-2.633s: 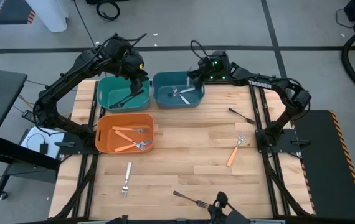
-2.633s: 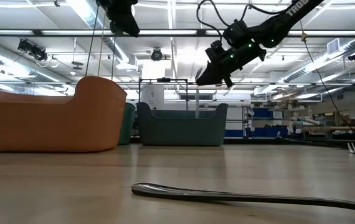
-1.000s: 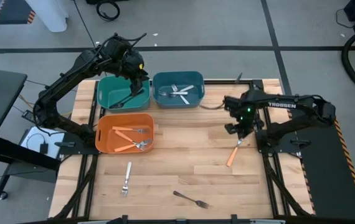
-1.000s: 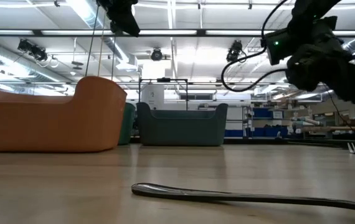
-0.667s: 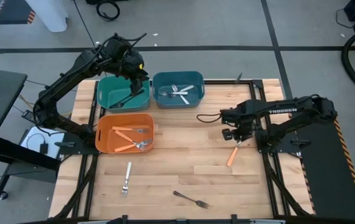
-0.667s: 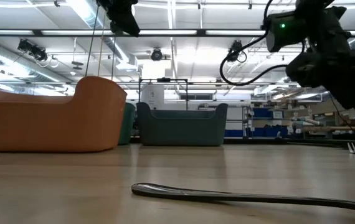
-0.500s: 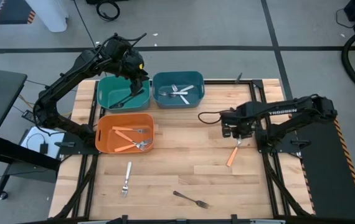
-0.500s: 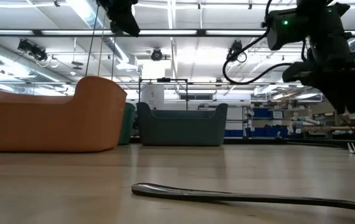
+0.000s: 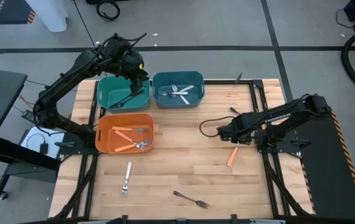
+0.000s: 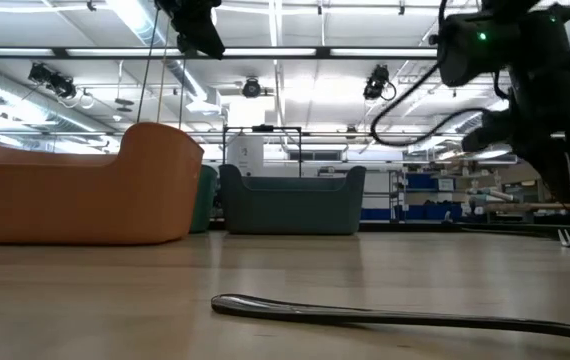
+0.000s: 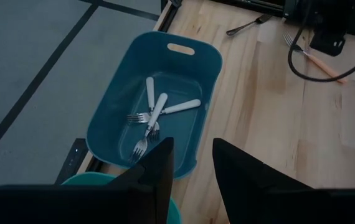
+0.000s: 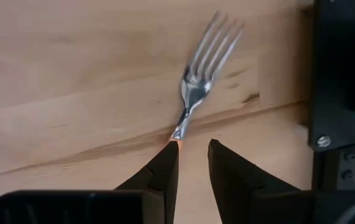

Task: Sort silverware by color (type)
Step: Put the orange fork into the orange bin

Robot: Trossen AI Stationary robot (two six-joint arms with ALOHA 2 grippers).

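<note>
Lowered since half a second ago, the right gripper (image 12: 188, 163) now sits low over the worktop (image 9: 184, 168), fingers slightly spread astride the orange-handled fork (image 12: 197, 92), while the left gripper (image 11: 191, 163), slightly parted, hangs above the bins; no lettering is legible.

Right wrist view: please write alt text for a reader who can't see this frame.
The right gripper hangs close over an orange-handled fork lying on the wooden table, its open fingers straddling the spot where the silver neck meets the handle. The prongs point away from the camera, and a black frame rail runs along one side.
</note>
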